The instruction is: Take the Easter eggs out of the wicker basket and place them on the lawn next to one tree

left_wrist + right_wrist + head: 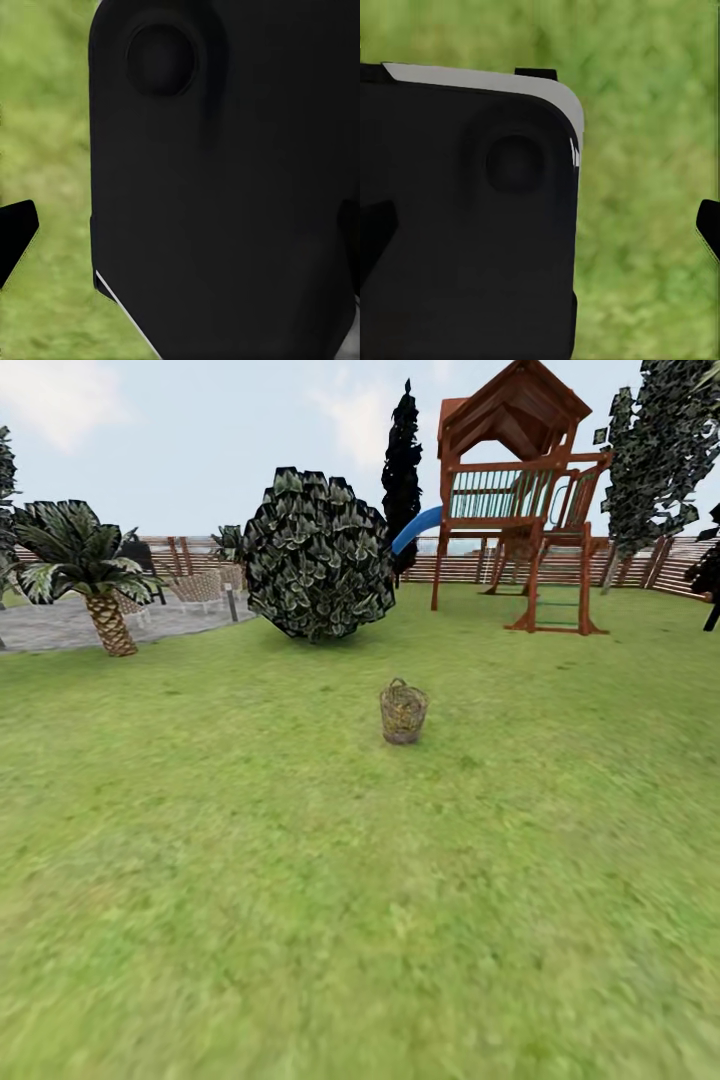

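Note:
The wicker basket (403,712) stands upright on the lawn (300,880), some way ahead and slightly right of centre. The Easter eggs are hidden inside its weave at this distance. A tree (655,450) with green-and-white leaves rises at the far right by the fence. In the left wrist view my left gripper (182,229) has its dark fingertips (15,234) spread to the picture's edges, open and empty, facing a black robot panel with grass beside it. My right gripper (542,225) is likewise open, one fingertip (709,226) over grass.
A round dark shrub (318,555) sits behind the basket. A wooden playset (520,490) with a blue slide stands at the back right, a palm (95,575) in front of grey paving at the left. A slatted fence (660,560) closes the rear.

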